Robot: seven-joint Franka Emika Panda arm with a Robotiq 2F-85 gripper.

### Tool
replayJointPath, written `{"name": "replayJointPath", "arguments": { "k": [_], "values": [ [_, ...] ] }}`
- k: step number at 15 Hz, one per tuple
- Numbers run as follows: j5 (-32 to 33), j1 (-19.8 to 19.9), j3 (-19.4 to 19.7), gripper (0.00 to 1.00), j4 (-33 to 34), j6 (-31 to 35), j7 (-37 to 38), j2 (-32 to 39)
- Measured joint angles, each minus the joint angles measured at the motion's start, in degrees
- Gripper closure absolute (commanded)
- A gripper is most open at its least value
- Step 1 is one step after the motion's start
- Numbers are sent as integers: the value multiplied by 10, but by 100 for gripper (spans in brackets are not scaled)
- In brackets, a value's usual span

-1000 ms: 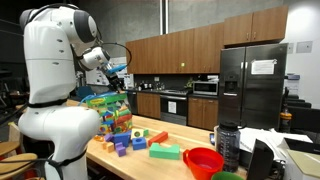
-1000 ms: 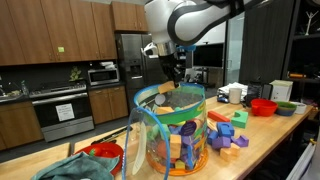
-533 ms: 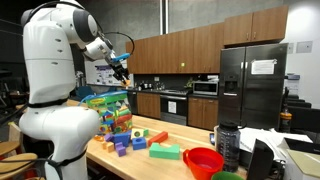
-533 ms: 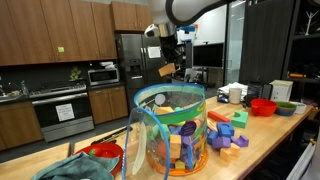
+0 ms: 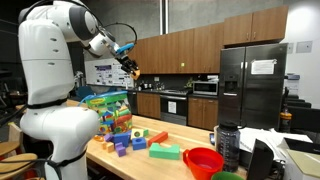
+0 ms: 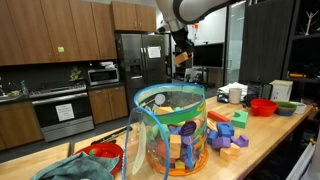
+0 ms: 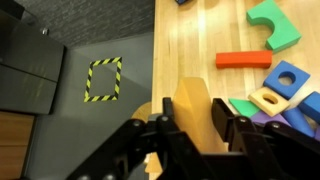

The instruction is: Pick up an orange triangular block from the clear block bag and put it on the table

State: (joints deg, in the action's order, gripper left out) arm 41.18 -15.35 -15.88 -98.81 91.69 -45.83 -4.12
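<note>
My gripper (image 7: 196, 128) is shut on an orange triangular block (image 7: 193, 112) and holds it high in the air. It shows in both exterior views (image 5: 134, 69) (image 6: 181, 57), with the block (image 6: 181, 59) well above and beyond the clear block bag (image 6: 171, 128). The bag (image 5: 107, 112) has a green trim at its top, stands on the table (image 6: 262, 138) and holds many coloured blocks; it also shows behind the robot's body. The wrist view looks down on the table (image 7: 200, 50) and loose blocks.
Loose blocks lie on the table beside the bag (image 6: 228, 132) (image 5: 140, 140), among them a red bar (image 7: 243, 60) and a green arch (image 7: 277, 24). A red bowl (image 5: 203, 160), a dark bottle (image 5: 227, 146) and papers stand at the far end. The table edge drops to the floor (image 7: 100, 80).
My gripper has risen out of the bag with the orange block and swung away from it toward the table's open side.
</note>
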Motion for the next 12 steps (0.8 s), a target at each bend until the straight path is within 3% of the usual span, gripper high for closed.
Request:
{"name": "replayJointPath", "arguments": {
  "k": [4, 7, 8, 9, 10, 11, 12],
  "values": [
    [-13, 4, 6, 82, -72, -60, 55, -33],
    [-73, 3, 6, 82, -145, -85, 123, -59],
    [-110, 2, 6, 82, -208, -86, 174, -90],
    [-125, 2, 8, 82, -216, -86, 189, -93],
    [-150, -1, 6, 50, -224, -66, 200, -91],
    [-172, -7, 5, 31, -224, -39, 207, -84],
    [-190, -14, 3, 30, -224, -15, 213, -77]
  ]
}}
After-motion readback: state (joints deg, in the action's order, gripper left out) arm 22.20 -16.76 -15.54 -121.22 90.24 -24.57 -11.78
